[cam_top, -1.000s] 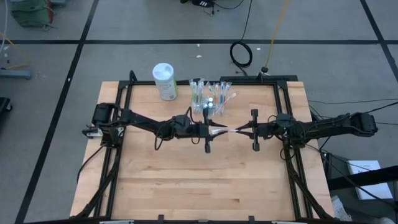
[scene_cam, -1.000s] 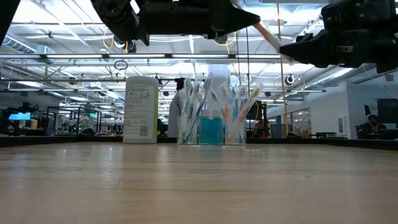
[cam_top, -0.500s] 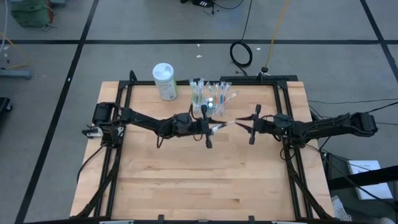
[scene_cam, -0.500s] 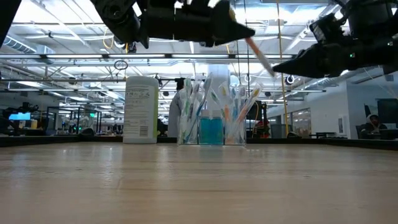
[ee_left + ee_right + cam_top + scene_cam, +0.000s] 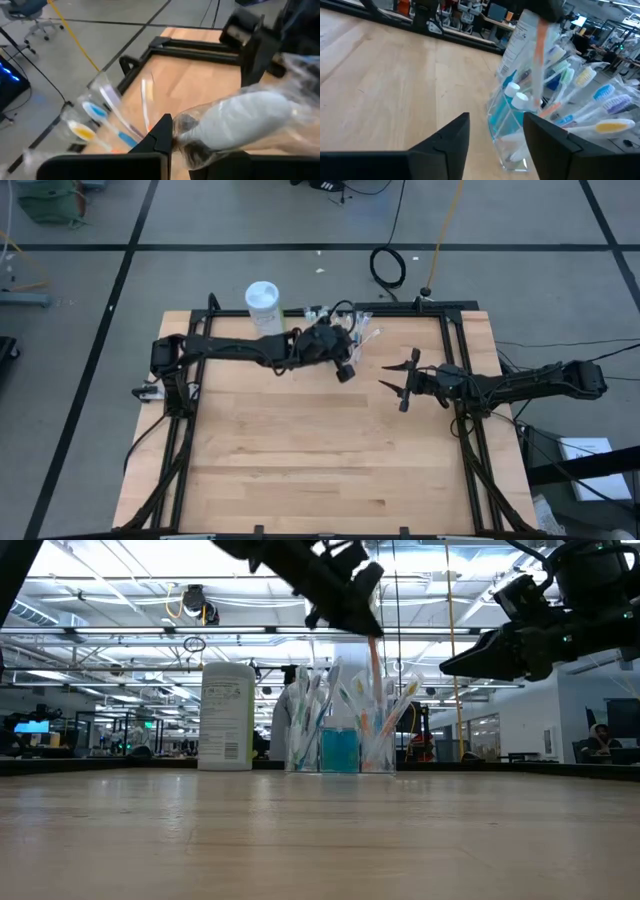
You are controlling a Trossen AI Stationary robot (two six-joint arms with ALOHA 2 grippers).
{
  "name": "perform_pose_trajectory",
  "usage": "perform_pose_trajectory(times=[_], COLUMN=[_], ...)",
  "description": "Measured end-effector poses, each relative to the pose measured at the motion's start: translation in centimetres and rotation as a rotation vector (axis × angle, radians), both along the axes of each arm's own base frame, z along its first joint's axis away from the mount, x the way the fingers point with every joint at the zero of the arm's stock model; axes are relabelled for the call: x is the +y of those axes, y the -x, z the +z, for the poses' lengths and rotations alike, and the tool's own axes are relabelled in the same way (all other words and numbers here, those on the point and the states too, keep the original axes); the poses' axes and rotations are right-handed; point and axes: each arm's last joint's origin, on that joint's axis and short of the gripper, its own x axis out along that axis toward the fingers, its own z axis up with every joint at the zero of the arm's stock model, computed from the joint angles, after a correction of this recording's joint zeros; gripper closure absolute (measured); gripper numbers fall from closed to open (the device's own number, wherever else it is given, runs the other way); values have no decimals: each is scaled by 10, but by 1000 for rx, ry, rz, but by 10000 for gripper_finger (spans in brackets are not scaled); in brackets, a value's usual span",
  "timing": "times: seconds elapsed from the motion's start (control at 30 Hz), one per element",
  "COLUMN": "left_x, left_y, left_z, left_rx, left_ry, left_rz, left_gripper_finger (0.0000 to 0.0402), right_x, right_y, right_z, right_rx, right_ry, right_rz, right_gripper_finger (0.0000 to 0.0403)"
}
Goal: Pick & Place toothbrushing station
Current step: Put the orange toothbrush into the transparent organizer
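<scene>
The clear plastic cup [image 5: 340, 745] stands upright at the bench's [image 5: 300, 460] far edge beside a white canister [image 5: 227, 716], bristling with pastel toothbrushes and small white-capped bottles of blue liquid. The left gripper [image 5: 350, 600], clenched on an orange toothbrush [image 5: 375, 665], holds it above the cup. The right gripper [image 5: 392, 385] hovers nearby, released.

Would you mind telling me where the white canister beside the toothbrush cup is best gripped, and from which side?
Probably around the mid-body of the white canister, from its open side away from the cup: it stands upright, straight-walled, and the left gripper is busy over the cup.
</scene>
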Motion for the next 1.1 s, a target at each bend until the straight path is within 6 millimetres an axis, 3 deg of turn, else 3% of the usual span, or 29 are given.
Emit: perform_pose_trajectory(times=[0.1, 0.2, 0.43, 0.57, 0.93, 1.1], left_x=[4, 16, 30, 38, 34, 37], left_y=[-1, 1, 6, 10, 10, -3], left_z=[18, 21, 6, -2, -10, -34], left_rx=[11, 1, 26, 39, 31, 21], left_ry=[-8, 36, 84, 101, 113, 172], left_rz=[22, 58, 84, 127, 120, 107], left_gripper_finger=[377, 392, 377, 391, 385, 391], right_x=[0, 0, 0, 0, 0, 0], right_y=[0, 0, 0, 0, 0, 0], right_z=[0, 0, 0, 0, 0, 0], right_rx=[1, 0, -2, -2, -2, -2], right_ry=[0, -3, -10, -10, -10, -11], right_rz=[0, -1, -2, -1, -1, -1], right_gripper_finger=[216, 213, 213, 213, 212, 211])
